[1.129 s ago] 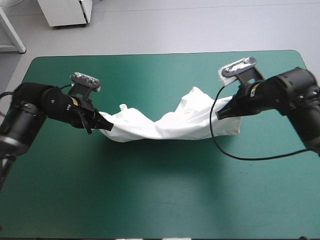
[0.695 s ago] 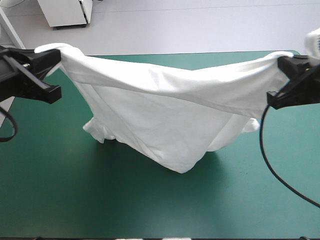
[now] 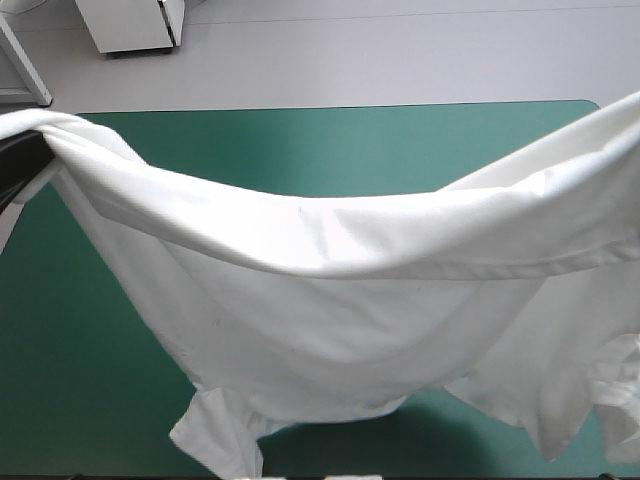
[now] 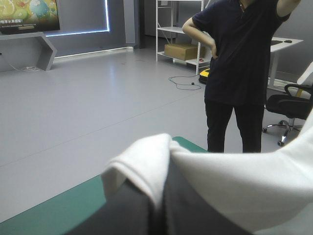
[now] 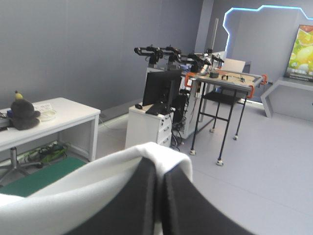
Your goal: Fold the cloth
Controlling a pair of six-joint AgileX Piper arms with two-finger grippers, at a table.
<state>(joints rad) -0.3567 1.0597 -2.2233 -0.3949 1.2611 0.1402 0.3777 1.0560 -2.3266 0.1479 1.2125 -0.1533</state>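
The white T-shirt (image 3: 330,300) hangs lifted and stretched wide above the table, its upper edge sagging in a curve between the two arms. Its shoulder end and a sleeve dangle near the table's front edge. At the left edge of the high view, my left gripper (image 3: 22,160) holds one top corner. In the left wrist view the left gripper (image 4: 164,169) is shut on the T-shirt (image 4: 142,164), with cloth folded over its black tips. The right gripper (image 5: 159,169) is shut on the T-shirt (image 5: 161,149) in the same way. It is out of the high view.
The teal-green table cover (image 3: 330,150) shows beyond the shirt up to the far edge, and at the front left (image 3: 80,380). Both wrist views look level into the room, with only a strip of the cover under the cloth.
Both arms have risen and moved apart, lifting the T-shirt from a low sagging heap on the table into a wide hanging sheet close to the high camera. The right arm has left the high view.
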